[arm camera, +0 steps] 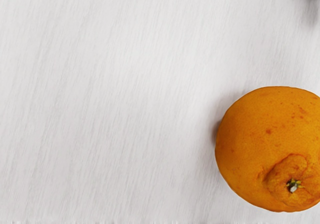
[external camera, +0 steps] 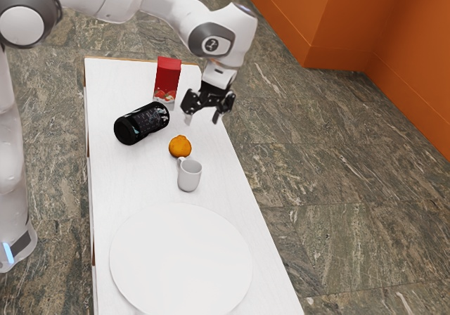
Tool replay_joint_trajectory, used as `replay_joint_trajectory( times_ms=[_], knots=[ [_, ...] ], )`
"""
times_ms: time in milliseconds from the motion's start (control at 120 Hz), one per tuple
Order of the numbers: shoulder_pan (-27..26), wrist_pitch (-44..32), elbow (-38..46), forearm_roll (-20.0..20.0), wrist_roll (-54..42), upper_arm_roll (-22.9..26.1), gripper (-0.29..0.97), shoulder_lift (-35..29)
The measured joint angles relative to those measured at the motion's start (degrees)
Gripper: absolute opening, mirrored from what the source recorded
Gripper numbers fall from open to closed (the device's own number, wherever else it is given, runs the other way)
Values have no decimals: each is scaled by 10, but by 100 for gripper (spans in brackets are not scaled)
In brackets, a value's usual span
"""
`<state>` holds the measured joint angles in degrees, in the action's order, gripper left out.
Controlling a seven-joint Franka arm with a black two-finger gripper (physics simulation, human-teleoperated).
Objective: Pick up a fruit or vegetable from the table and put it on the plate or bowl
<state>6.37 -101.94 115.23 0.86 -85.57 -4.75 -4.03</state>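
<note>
Tool (external camera: 202,120), fingers (external camera: 187,121) parted, over table (external camera: 119,181) near orange (external camera: 181,146)

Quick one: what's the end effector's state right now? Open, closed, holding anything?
End effector: open, holding nothing; the orange lies untouched on the table.

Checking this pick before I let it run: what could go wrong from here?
The open gripper hangs off to one side of the orange, so closing without recentring could roll the fruit away. The mug stands right beside the orange; a descending finger may knock it. The mug also lies between orange and plate, so a low carry could clip it.
</note>
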Motion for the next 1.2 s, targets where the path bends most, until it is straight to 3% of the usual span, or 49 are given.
replay_joint_trajectory(
  times_ms=[225, 525, 808, 1200],
  knots=[
    [-4, -57, 19, -6, 0, -3, 68, -10],
    [-26, -70, 27, -12, 0, -3, 68, -12],
    [-13, -56, 106, -4, -4, -12, 68, -121],
    [-19, -65, 158, -3, -7, -12, 68, -144]
  ],
)
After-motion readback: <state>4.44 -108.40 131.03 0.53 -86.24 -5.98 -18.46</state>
